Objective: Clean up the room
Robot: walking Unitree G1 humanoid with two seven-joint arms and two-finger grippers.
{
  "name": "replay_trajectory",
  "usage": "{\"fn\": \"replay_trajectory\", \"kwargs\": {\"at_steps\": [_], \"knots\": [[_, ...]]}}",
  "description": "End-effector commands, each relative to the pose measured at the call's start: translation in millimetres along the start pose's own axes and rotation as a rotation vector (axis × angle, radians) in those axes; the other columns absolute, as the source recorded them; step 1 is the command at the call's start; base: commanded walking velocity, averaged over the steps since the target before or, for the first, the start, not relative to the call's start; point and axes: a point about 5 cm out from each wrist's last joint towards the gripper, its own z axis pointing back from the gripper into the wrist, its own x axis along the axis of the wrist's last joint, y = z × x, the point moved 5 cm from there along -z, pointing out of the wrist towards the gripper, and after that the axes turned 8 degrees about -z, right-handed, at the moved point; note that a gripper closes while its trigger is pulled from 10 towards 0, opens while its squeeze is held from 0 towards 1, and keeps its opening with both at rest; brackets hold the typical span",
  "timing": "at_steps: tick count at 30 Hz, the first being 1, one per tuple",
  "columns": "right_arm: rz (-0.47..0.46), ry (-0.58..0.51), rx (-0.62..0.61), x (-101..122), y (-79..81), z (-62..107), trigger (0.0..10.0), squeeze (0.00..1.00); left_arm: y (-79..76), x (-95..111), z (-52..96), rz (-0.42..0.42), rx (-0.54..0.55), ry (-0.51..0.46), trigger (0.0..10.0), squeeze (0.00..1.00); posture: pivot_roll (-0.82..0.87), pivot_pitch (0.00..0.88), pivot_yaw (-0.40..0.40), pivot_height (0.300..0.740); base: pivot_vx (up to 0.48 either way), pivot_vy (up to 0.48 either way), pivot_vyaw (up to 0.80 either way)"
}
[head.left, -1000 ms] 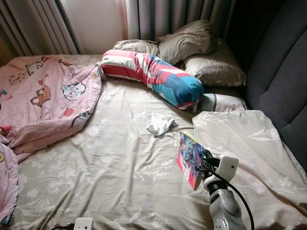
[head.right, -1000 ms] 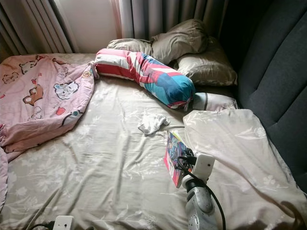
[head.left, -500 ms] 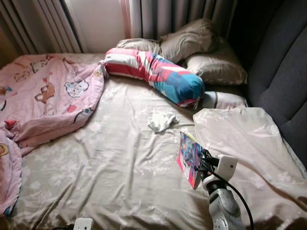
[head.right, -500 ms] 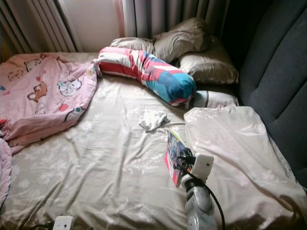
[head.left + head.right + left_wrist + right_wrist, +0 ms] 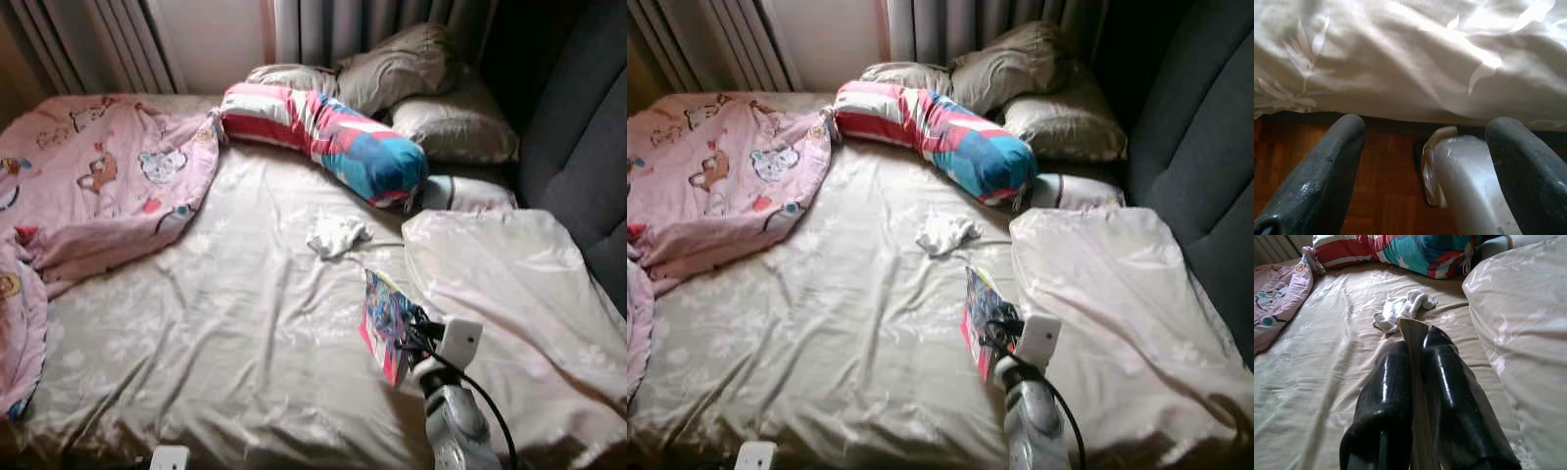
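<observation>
The right tool (image 5: 411,328) hangs above the bed (image 5: 245,323) at about five o'clock in the head view, its two black fingers (image 5: 1386,387) pressed tight on a thin, brightly printed book (image 5: 384,323); the book stands on edge, tilted, its cover facing nine o'clock, lifted clear of the sheet; in the right wrist view its pale edge (image 5: 1413,362) runs straight between the two fingers, which touch it on both sides.

Just beyond the book, toward twelve o'clock, a crumpled white cloth (image 5: 336,234) lies on the beige flowered sheet, apart from the book; farther toward twelve a long bolster (image 5: 328,142) in red, white and blue stripes lies slantwise, its blue end near a small pillow (image 5: 468,192); behind it two beige pillows (image 5: 431,93) lean against the grey curtains (image 5: 392,20) and the dark padded headboard (image 5: 578,147).

At nine to ten o'clock a pink blanket (image 5: 88,196) with cartoon animals is bunched over the bed's side; at three o'clock a beige duvet (image 5: 500,284) is folded back, beside the right tool.

The left tool (image 5: 1425,166) hangs low by the bed's edge, its fingers spread wide with nothing between them; past them show the hanging sheet (image 5: 1410,58) and a brown wooden floor (image 5: 1386,186).
</observation>
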Motion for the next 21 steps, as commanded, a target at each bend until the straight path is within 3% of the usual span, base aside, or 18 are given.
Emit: {"fn": "replay_trajectory", "kwargs": {"at_steps": [1, 5, 7, 10, 11, 13, 14, 19, 21], "knots": [[-0.035, -0.017, 0.012, 2, 5.0, -2.0, 10.0, 0.00, 3.3, -16, 6.5, -0.002, 0.005, 0.047, 10.0, 0.00, 0.04, 0.210, 0.021, 0.645, 0.000, 0.000, 0.00], [-0.238, -0.051, -0.027, 9, 4.4, -11.8, 10.0, 0.00, 4.1, -15, 7.0, -0.007, 0.005, 0.043, 10.0, 0.00, 0.06, 0.216, 0.027, 0.645, 0.000, 0.000, 0.00], [-0.397, -0.098, -0.043, 20, 3.1, -20.0, 10.0, 0.00, 5.1, -15, 7.0, -0.009, 0.008, 0.038, 10.0, 0.00, 0.06, 0.216, 0.027, 0.645, 0.000, 0.000, 0.00], [-0.521, -0.151, -0.050, 32, 2.0, -27.2, 10.0, 0.00, 7.6, -14, 7.7, -0.012, 0.013, 0.030, 10.0, 0.00, 0.07, 0.219, 0.028, 0.645, 0.000, 0.000, 0.00], [-0.521, -0.151, -0.050, 32, 2.0, -27.2, 10.0, 0.00, 7.6, -14, 7.7, -0.012, 0.013, 0.030, 10.0, 0.00, 0.07, 0.219, 0.028, 0.645, 0.000, 0.000, 0.00], [-0.643, -0.170, -0.094, 31, -6.8, -30.9, 10.0, 0.00, 8.7, -14, 8.7, -0.017, 0.014, 0.026, 10.0, 0.00, 0.08, 0.220, 0.032, 0.645, 0.000, 0.000, 0.00], [-0.643, -0.170, -0.094, 31, -6.8, -30.9, 10.0, 0.00, 8.7, -14, 8.7, -0.017, 0.014, 0.026, 10.0, 0.00, 0.08, 0.220, 0.032, 0.645, 0.000, 0.000, 0.00], [-0.835, -0.131, -0.125, 14, -12.4, -33.4, 10.0, 0.00, 10.2, -15, 11.2, -0.046, 0.005, 0.012, 10.0, 0.00, 0.11, 0.221, 0.041, 0.645, 0.000, 0.000, 0.00], [-0.857, -0.125, -0.133, 11, -13.4, -33.3, 10.0, 0.00, 10.4, -15, 11.7, -0.048, 0.004, 0.009, 10.0, 0.00, 0.11, 0.222, 0.043, 0.645, 0.000, 0.000, 0.00]]}}
